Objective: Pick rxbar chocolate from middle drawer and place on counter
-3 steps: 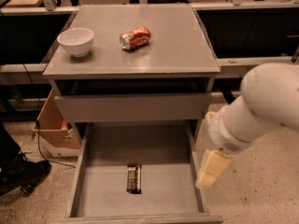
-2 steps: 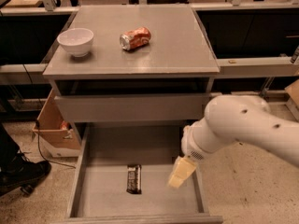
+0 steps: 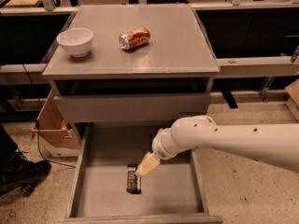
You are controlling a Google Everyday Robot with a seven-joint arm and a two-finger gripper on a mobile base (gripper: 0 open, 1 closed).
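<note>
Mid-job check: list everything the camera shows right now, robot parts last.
counter: one, grey, centre.
bowl: one, white, counter's left.
soda can: one, orange, lying on counter.
drawer front: one, grey, under counter.
middle drawer: one, grey, open, below.
rxbar chocolate: one, dark, on drawer floor.
cardboard box: one, brown, floor left.
shoe: one, black, lower left.
arm: one, white, from right.
gripper: one, pale, over drawer at bar's far end.

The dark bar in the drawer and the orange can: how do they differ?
The rxbar chocolate is dark, flat and slim; the soda can is orange, rounded and dented. The bar lies in the middle drawer, the can on the counter. The claw hovers by the bar, far from the can. Both rest on grey metal.
</note>
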